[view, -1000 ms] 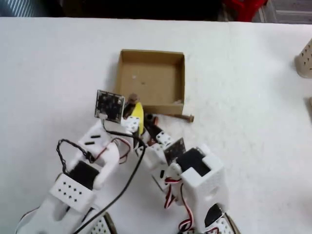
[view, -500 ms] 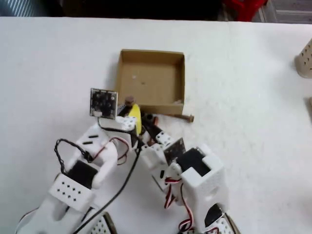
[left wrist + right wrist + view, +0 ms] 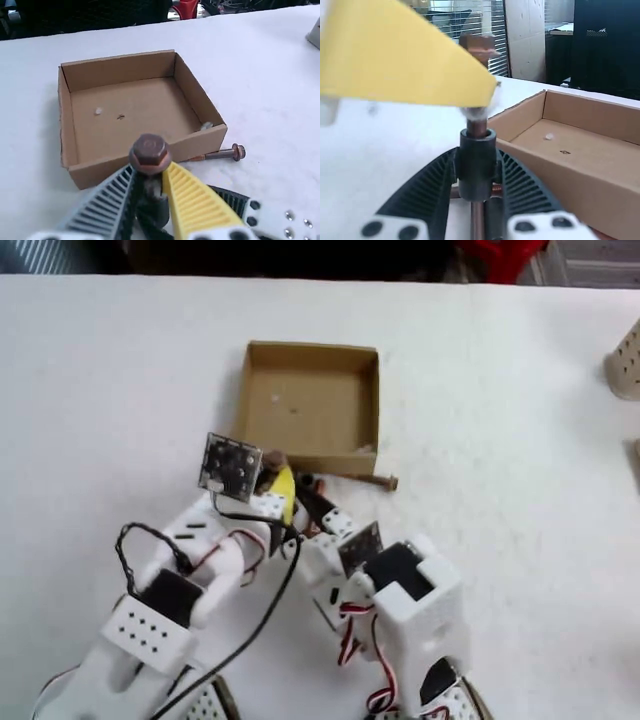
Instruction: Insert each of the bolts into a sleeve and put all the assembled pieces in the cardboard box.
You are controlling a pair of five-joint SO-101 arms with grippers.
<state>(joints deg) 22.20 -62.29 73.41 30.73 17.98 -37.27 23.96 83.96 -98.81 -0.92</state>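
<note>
- The left end effector (image 3: 149, 171) is clamped on a bolt (image 3: 149, 151) just under its hex head. The shank points down, a little left of centre in the high view.
- The right end effector (image 3: 477, 167) is closed around a black sleeve (image 3: 476, 176) directly beneath. The shank enters the sleeve's top, and copper shows below it.
- Both parts look rigid and smooth, and the bolt is probably heavy for its size. Either could slip or twist under a light pinch. The best holds seem to be the shank under the head and the sleeve's middle.
- The cardboard box (image 3: 310, 352) sits open at upper centre of the high view. It looks light and easily nudged.
- Count: at least three bolts, one gripped and the others lying loose on the worktop (image 3: 520, 390) just beside the box's near wall; at least two sleeves; one box.
</note>
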